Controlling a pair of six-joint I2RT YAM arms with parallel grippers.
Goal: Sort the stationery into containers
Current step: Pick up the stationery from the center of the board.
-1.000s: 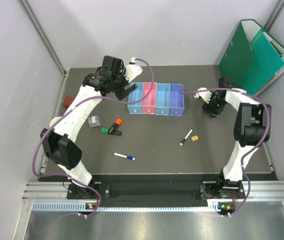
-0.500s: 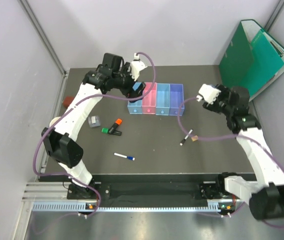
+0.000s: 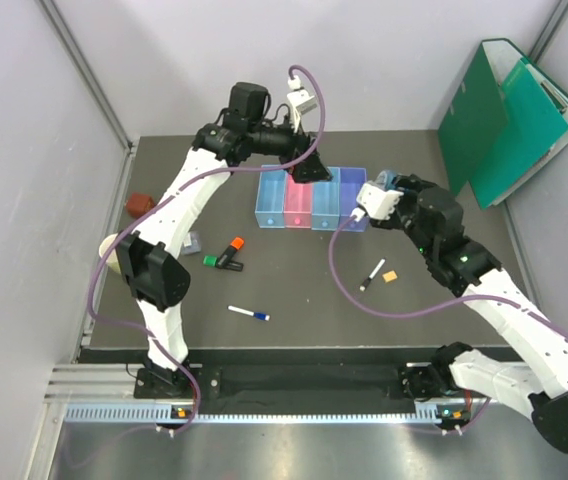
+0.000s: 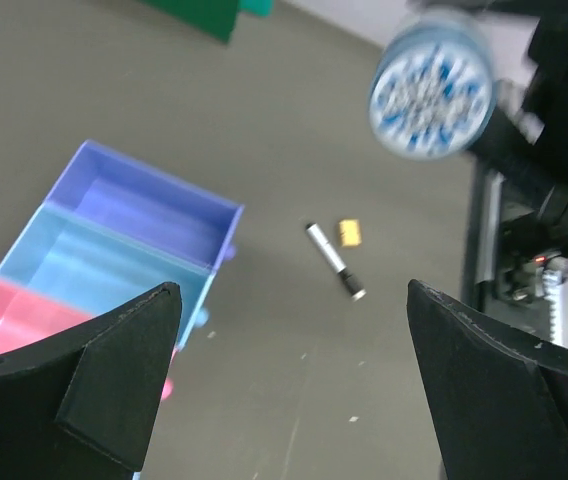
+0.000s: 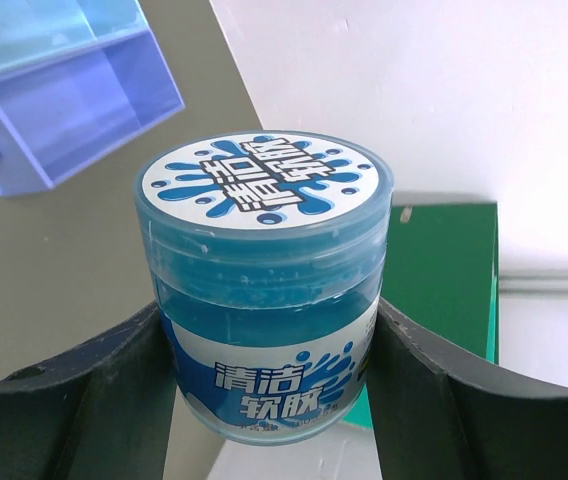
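My right gripper (image 3: 376, 196) is shut on a blue round jar (image 5: 264, 250) with a white-and-blue label, held in the air just right of the purple-blue bin (image 3: 353, 198). The jar also shows in the left wrist view (image 4: 431, 90). The four joined bins (image 3: 297, 200) stand at the back centre. My left gripper (image 3: 309, 168) is open and empty, above the bins; its view shows the purple-blue bin (image 4: 154, 205). On the table lie a black-and-white marker (image 3: 372, 274), a tan eraser (image 3: 390, 276), a white pen (image 3: 249, 314), orange (image 3: 232, 246) and green (image 3: 214, 262) highlighters, and a grey piece (image 3: 192, 241).
Green folders (image 3: 509, 110) lean at the back right corner. A pale yellow cup (image 3: 110, 250) and a small red object (image 3: 140, 205) sit at the left edge. The left arm reaches across the back left of the table.
My right gripper has moved left from the back right to beside the purple-blue bin, with the jar. My left gripper has swung right from the bins' left end to above them.
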